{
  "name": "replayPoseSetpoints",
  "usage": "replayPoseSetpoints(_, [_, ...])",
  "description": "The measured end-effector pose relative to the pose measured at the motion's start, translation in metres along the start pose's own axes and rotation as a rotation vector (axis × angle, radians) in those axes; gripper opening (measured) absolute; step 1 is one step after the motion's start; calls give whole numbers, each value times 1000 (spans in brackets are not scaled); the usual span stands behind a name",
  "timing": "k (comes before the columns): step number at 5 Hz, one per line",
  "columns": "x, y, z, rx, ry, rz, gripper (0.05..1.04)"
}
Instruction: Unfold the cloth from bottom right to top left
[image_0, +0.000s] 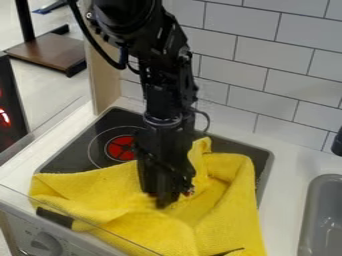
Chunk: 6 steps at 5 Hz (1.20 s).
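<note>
One yellow cloth (190, 232) lies rumpled over the stovetop (70, 162) — soft, light and floppy by its look, with nothing fragile or slippery about it. Down among its middle folds sit the jaws; whether they are spread or pinching fabric, I cannot tell. Best to take the top layer near the bottom right — a thick bunch would drag everything along.

- Rumpled yellow fabric cloth (224, 220): plain.
- Flat black rectangular stovetop (70, 162): a pale ring (89, 150) encircles a red disc (119, 148).
- Rectangular white wall tiles (240, 22): dark-outlined brick pattern.
</note>
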<state>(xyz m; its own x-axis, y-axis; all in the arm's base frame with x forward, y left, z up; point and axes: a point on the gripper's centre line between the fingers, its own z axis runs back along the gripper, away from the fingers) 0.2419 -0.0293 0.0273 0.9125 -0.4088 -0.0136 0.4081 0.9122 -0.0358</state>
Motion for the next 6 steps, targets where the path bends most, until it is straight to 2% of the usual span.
replayPoseSetpoints(1, [1, 0, 0, 1, -6, 7, 181])
replayPoseSetpoints(2, [1, -1, 0, -1, -7, 14, 79])
replayPoseSetpoints(3, [0, 0, 1, 9, 2, 12, 53])
replayPoseSetpoints(4, [0, 9, 17, 50, -42, 22, 51])
replayPoseSetpoints(5, [2, 37, 28, 115, -61, 70, 51])
replayPoseSetpoints(6, [5, 71, 37, 144, -91, 148, 51])
